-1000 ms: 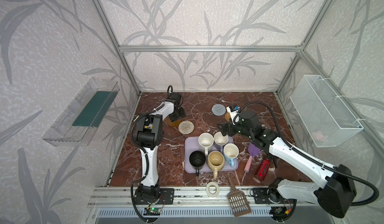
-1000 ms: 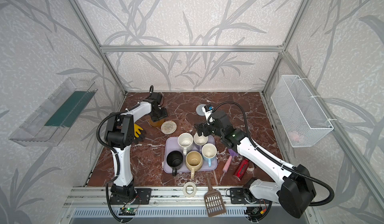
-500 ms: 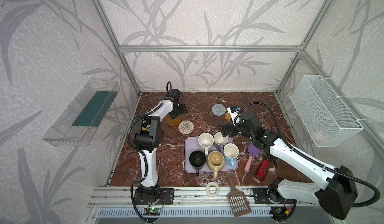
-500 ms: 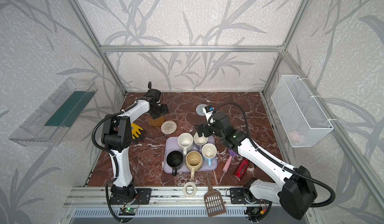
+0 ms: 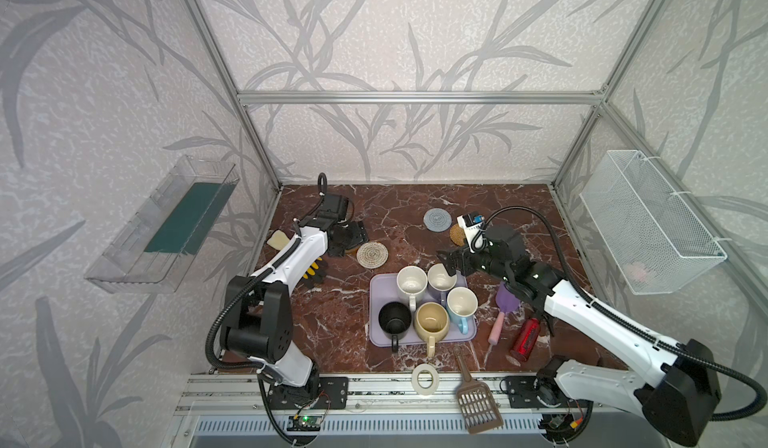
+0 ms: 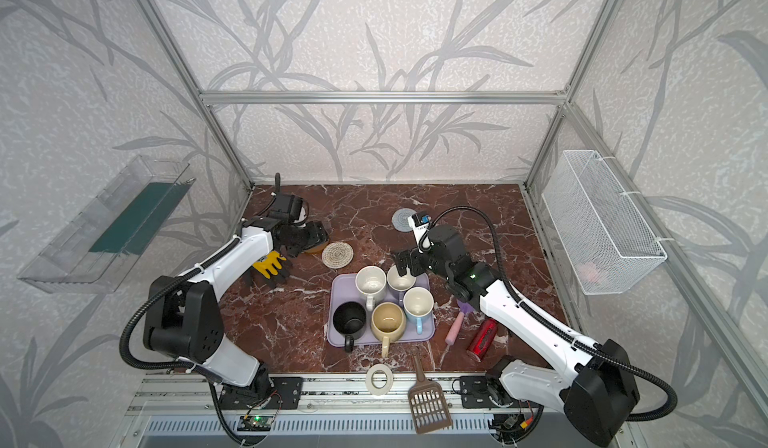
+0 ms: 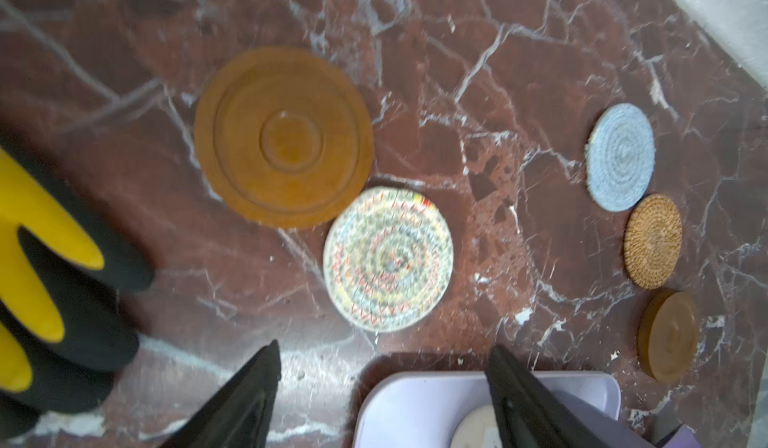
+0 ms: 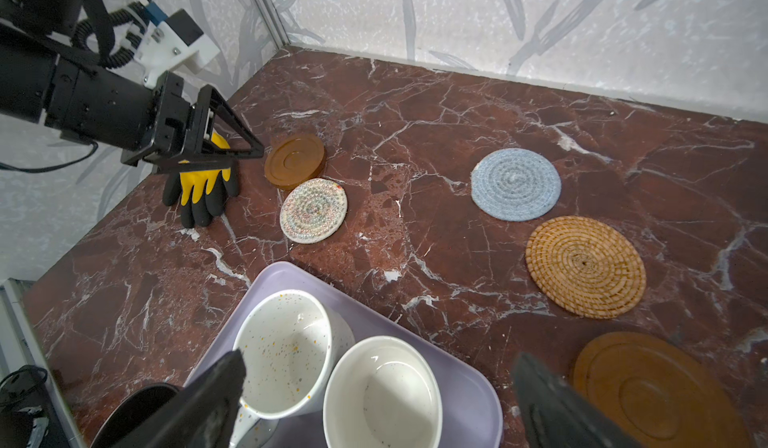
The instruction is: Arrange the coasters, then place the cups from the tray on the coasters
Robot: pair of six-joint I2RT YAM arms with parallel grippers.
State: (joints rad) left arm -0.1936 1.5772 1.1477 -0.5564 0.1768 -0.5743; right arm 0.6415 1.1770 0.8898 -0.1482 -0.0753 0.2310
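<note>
Counted five coasters (image 8: 515, 184), two wood, three woven; five cups (image 5: 432, 321); one lavender tray (image 5: 381, 292). My left claw (image 7: 384, 354), right claw (image 8: 380, 360) gaped empty.

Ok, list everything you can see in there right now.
Tray: 1, pale lavender, centre.
Cups: 5; white speckled, lavender, black, cream-yellow, light blue; on the tray.
Woven coasters: 3; white-beige, grey-blue, tan rattan; beyond the tray.
Wooden coasters: 2, brown; one beside white-beige, one beside rattan.
Glove: 1, yellow-black, left side.
Tape ring: 1, white, front edge.
Slotted scoop: 1, brown, front edge.
Can: 1, red, right of tray.
Shovel: 1, purple-pink, right of tray.
Wire basket: 1, white, right wall.
Clear bin: 1, left wall.
Left hand: open, back left.
Right hand: open, above the far cups.
</note>
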